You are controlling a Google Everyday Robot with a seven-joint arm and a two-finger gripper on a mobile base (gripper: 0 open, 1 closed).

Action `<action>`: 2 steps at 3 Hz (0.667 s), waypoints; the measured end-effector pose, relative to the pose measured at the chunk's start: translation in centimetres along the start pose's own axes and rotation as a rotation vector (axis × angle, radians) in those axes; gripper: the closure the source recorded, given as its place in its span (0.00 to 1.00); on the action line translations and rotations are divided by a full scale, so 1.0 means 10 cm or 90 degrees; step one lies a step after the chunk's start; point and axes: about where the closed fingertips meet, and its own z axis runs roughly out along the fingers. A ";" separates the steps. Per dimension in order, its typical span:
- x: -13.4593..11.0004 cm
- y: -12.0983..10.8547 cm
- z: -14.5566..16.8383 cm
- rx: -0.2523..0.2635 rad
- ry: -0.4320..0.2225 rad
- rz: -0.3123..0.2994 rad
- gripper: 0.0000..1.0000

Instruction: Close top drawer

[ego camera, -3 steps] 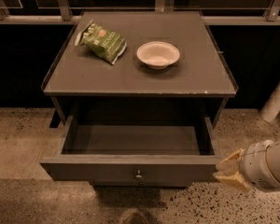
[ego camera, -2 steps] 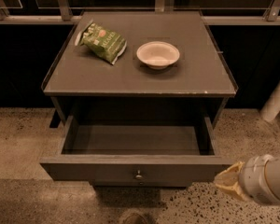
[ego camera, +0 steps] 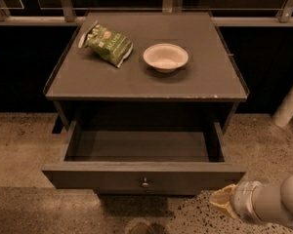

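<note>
The top drawer (ego camera: 141,177) is a dark grey wooden drawer pulled far out of the cabinet, empty inside, with a small round metal knob (ego camera: 145,183) centred on its front. My gripper (ego camera: 222,201) sits low at the bottom right, just below and to the right of the drawer front's right corner, its yellowish tip pointing left toward the drawer. It holds nothing that I can see.
On the cabinet top (ego camera: 205,84) lie a green chip bag (ego camera: 109,44) at the back left and a white bowl (ego camera: 165,57) in the middle. A railing (ego camera: 146,18) runs behind. A pale post (ego camera: 290,104) stands at the right. Speckled floor (ego camera: 24,145) surrounds the cabinet.
My gripper has moved lower and slightly left, from beside the drawer front's right end to below its corner. The drawer stays open as before.
</note>
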 end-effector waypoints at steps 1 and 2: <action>-0.23 -0.27 0.46 -0.006 -0.037 -0.029 1.00; -0.28 -0.47 0.63 -0.008 -0.048 -0.036 1.00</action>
